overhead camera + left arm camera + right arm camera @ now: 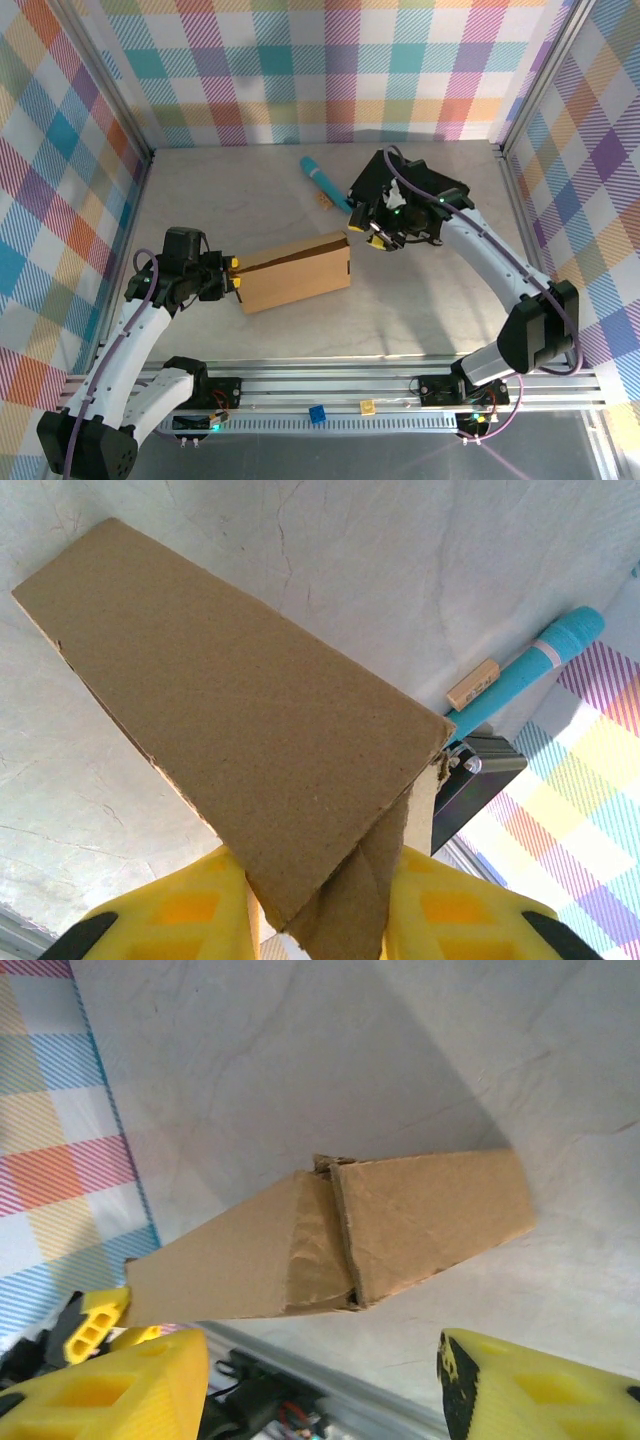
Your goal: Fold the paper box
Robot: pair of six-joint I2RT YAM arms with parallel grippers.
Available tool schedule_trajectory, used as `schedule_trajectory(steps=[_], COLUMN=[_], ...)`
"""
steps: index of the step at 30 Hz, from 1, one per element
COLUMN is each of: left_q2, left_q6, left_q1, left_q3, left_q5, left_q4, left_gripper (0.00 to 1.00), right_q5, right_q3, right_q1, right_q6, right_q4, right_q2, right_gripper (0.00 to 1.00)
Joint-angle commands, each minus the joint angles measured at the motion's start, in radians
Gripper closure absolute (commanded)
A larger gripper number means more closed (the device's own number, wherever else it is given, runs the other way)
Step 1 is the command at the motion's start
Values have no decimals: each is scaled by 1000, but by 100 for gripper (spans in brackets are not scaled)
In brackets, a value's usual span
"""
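Marbled tabletop (400,320): brown paper box (295,272) with its lid ajar, left jaws pinching its end, right jaws spread.

The paper box (295,272) lies mid-table (250,190); the left gripper (236,276) is at its left end, cardboard between the fingers; the right gripper (372,232) hangs just beyond its far-right corner; a pen (322,180) and a small peg (322,201) lie farther back.

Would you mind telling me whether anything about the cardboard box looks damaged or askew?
Yes, slightly. The end flap of the paper box, facing the open right pincer, sits crooked and sunken, with frayed edges at its top corner. The left pincer clamps the opposite end.
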Motion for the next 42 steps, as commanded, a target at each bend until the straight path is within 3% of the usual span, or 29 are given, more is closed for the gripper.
schedule_trajectory(steps=[1, 7, 11, 21, 24, 29, 32, 42], left_q2=[21, 20, 20, 18, 7, -31, -50, -119], left_q6=[-3, -4, -4, 7, 17, 62, 76, 143], left_q1=[-15, -18, -20, -26, -26, -31, -41, -98], left_q3=[-44, -42, -42, -41, -40, -54, -76, -134], left_q5=[-38, -40, -40, -38, -38, -42, -29, 7], left_q4=[-144, -146, -144, -151, -166, -175, -190, -200], left_gripper=[71, 71, 71, 71, 71, 94, 98, 81], right_q5=[-88, -147, -153, -113, -103, -95, -95, -84], right_q3=[-6, -63, -90, -171, -179, -206, -234, -356], right_q1=[6, 8, 8, 6, 5, 3, -2, -11], right_q6=[129, 185, 167, 208, 206, 196, 191, 111], right_q4=[65, 113, 75, 143, 137, 139, 155, 185], right_q2=[36, 78, 94, 71, 59, 32, 14, -77], right_gripper=[38, 38, 44, 81, 82, 81, 81, 83])
